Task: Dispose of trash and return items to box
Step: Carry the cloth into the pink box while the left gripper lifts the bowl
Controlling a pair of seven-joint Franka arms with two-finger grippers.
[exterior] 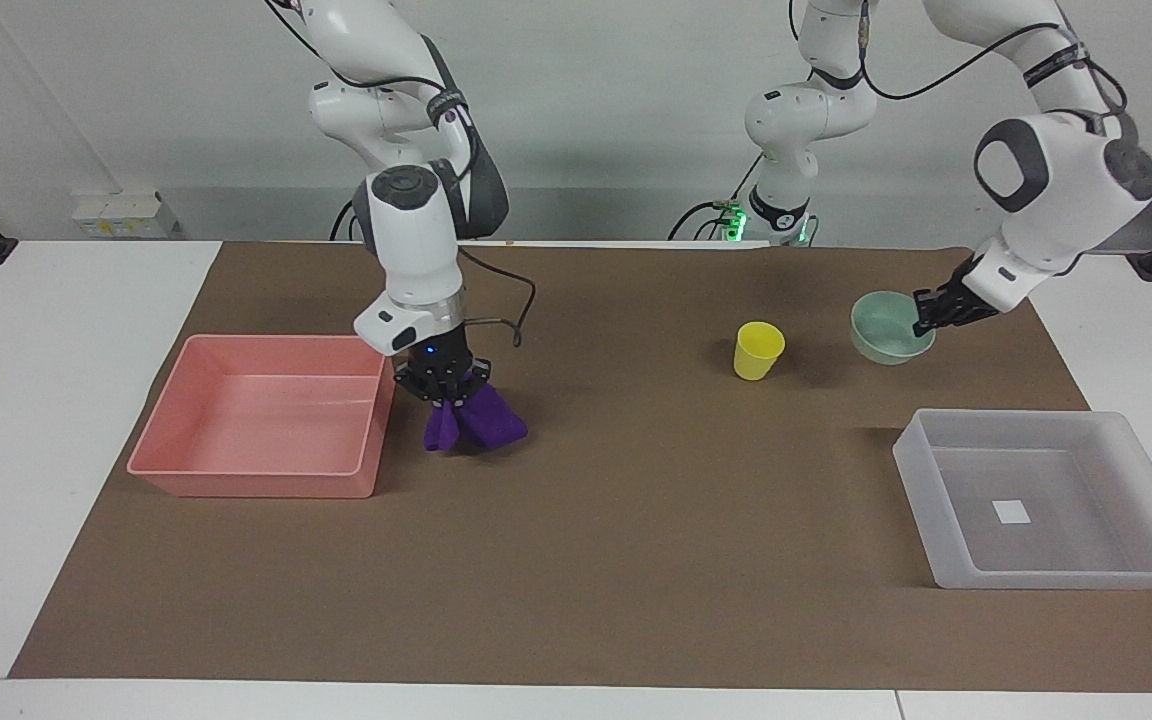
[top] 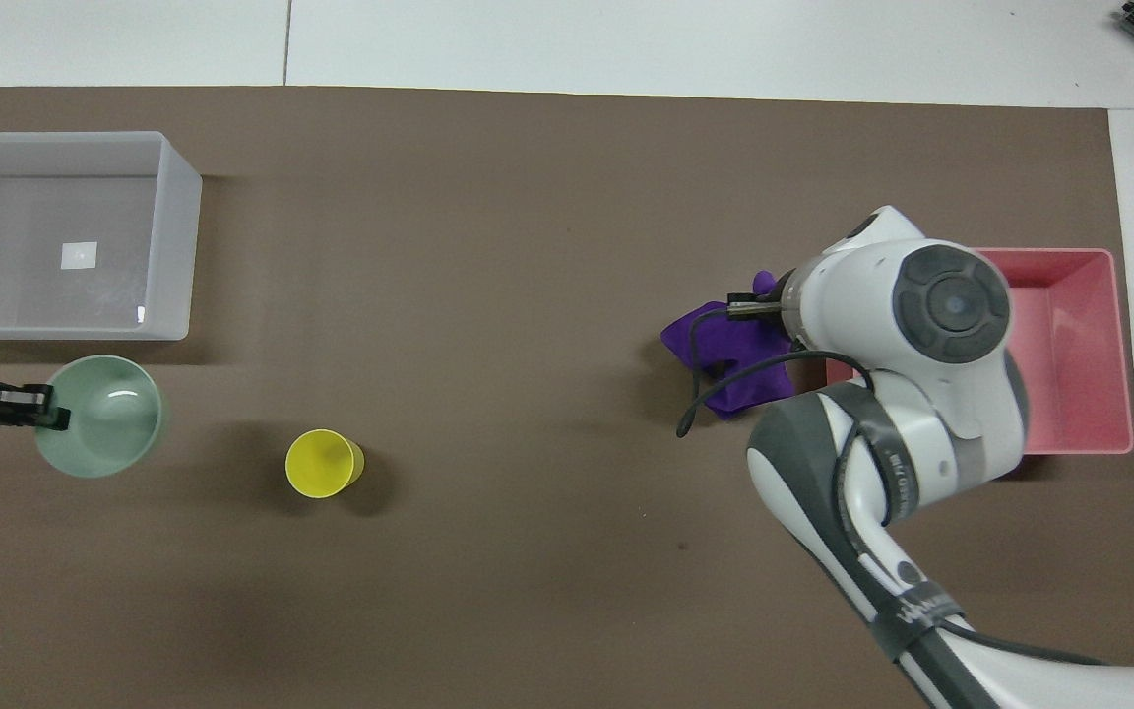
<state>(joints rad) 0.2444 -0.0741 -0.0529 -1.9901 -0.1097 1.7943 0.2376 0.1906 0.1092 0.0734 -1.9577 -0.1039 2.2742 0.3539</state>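
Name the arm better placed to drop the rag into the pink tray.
Right. The right gripper already holds the purple rag, lifted beside the pink tray. The left gripper grips the mint bowl at the left arm's end.

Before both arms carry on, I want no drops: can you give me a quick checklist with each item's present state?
1. Right gripper shut on the purple rag: ok.
2. Rag clear of the mat: ok, it hangs beside the pink tray.
3. Left gripper shut on the mint bowl rim: ok.
4. Bowl raised: ok, its shadow sits apart.
5. Whitish box free to receive: ok.
6. Yellow cup out of the bowl's way: ok, upright on the mat.
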